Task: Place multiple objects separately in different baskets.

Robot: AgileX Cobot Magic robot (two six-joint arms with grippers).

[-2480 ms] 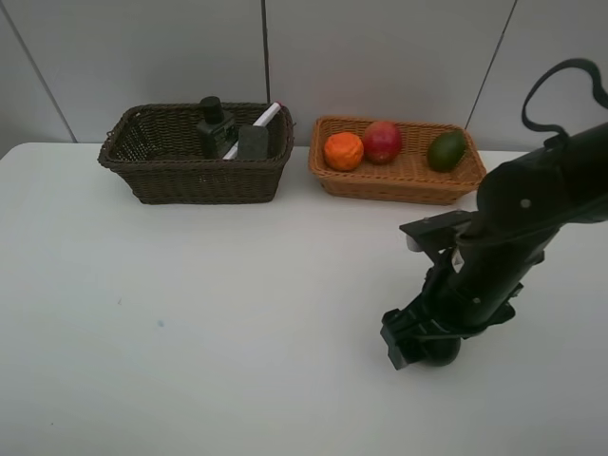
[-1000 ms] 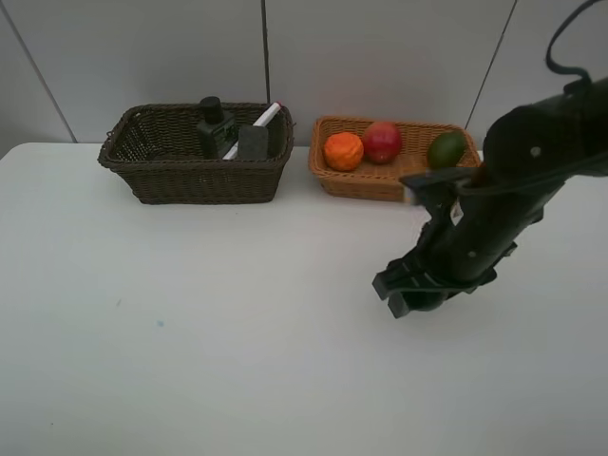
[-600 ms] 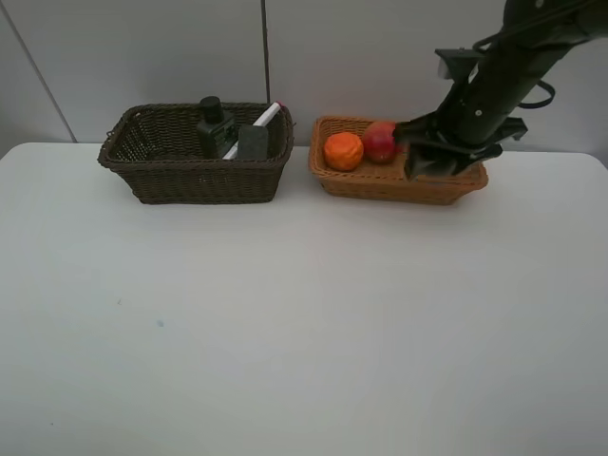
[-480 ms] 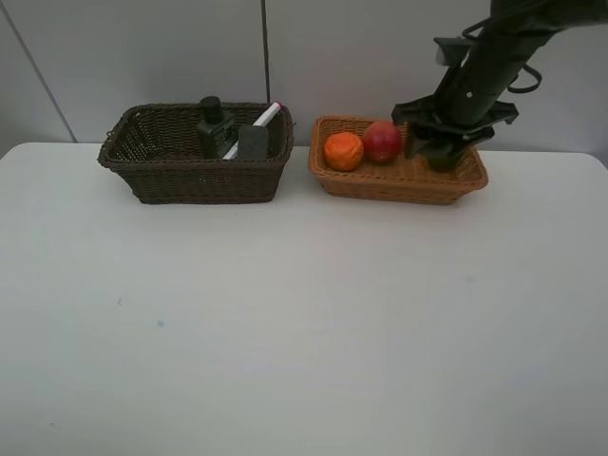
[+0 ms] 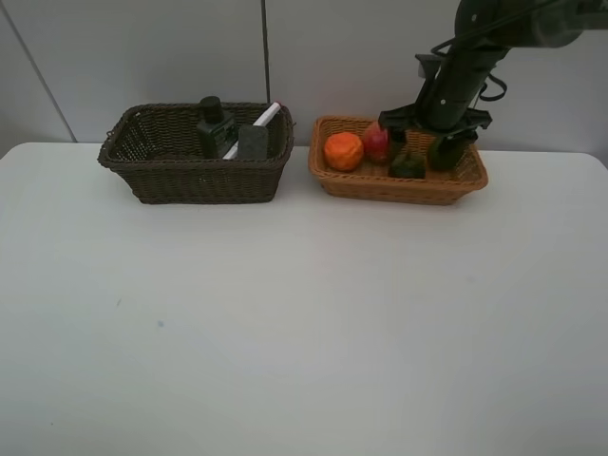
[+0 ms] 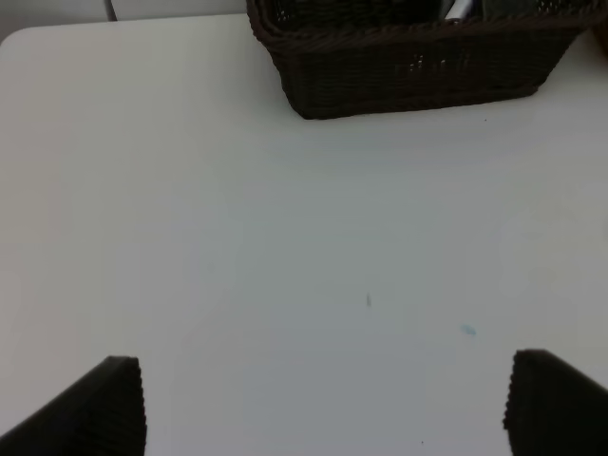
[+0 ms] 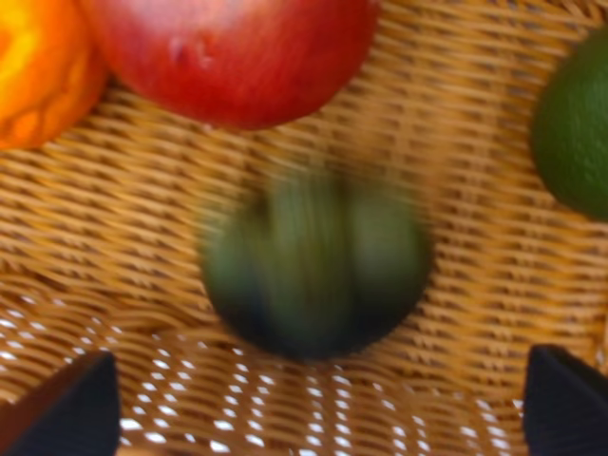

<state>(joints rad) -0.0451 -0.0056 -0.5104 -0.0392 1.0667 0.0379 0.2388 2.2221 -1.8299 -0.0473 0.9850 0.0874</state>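
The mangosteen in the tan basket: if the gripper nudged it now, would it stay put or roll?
The mangosteen looks round and shows motion blur in the right wrist view, so it probably rolls easily. The tan basket has raised walls, and the pomegranate and lime lie close by, so it would likely stop quickly. The open right gripper above it holds nothing.

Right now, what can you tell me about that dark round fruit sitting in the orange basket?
The dark fruit is round and blackish green, with paler green streaks on top that may be its leafy cap; the close view is blurred, so finer detail is lost. It lies inside the orange basket on the woven floor, clear of the open gripper above it. The red fruit is next to it, the orange further along, and the lime on its other side. None clearly touches it.
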